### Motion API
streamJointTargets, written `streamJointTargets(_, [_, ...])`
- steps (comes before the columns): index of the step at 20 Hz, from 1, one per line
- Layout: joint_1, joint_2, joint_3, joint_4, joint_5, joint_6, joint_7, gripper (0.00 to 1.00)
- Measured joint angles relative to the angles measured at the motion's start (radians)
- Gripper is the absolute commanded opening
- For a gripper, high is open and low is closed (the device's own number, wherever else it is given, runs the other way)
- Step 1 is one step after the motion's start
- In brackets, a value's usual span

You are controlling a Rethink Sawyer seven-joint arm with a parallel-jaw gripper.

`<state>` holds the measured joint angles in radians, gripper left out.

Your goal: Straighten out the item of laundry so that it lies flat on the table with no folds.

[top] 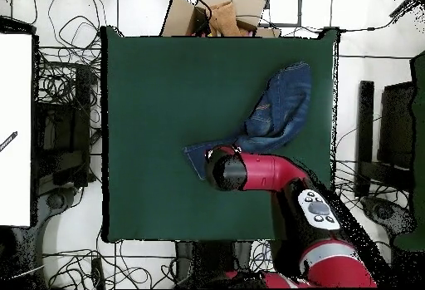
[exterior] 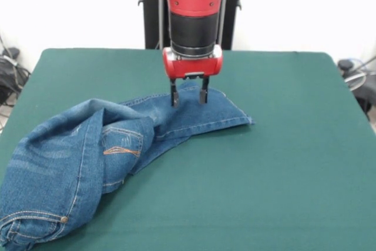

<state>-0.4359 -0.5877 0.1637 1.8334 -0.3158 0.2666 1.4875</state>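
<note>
Although one leg of the small pair of faded blue denim jeans (exterior: pixel 106 151) lies fairly flat, most of the garment is bunched, so the straightening looks barely begun. Nearest the front camera, the waist end with its tan stitching and a small brass rivet or button sits crumpled at the table's near left corner, a little short of the edge. Behind it the seat and upper legs are folded over themselves into a raised heap, a back pocket showing on the fold. Farther back, one leg runs out toward the middle of the large dark green cloth-covered table (exterior: pixel 282 163), its hem spread and nearly smooth.

At the far end of that leg stands the red and black arm's gripper (exterior: pixel 188 99), its two dark fingers spread apart and pointing straight down, tips at or just above the denim; whether they touch the cloth I cannot tell from here. Nothing is pinched between them. In the overhead view the arm covers the gripper, and the jeans (top: pixel 278 108) lie toward one corner.

Left to do, by my judgement: unfold the heap, free the second leg and flatten the waistband.
</note>
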Motion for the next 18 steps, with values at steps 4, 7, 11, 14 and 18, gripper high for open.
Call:
streamJointTargets(4, [0.014,-0.006,-0.008,-0.003,0.029,0.0,0.0,1.0])
streamJointTargets(7, [0.03,-0.015,-0.031,-0.003,0.061,0.0,0.002,1.0])
streamJointTargets(11, [0.049,-0.024,-0.059,-0.003,0.101,0.0,0.005,1.0])
streamJointTargets(14, [0.059,-0.026,-0.07,-0.003,0.138,0.0,0.009,1.0])
streamJointTargets(18, [0.068,-0.026,-0.09,-0.003,0.174,0.0,0.01,1.0])
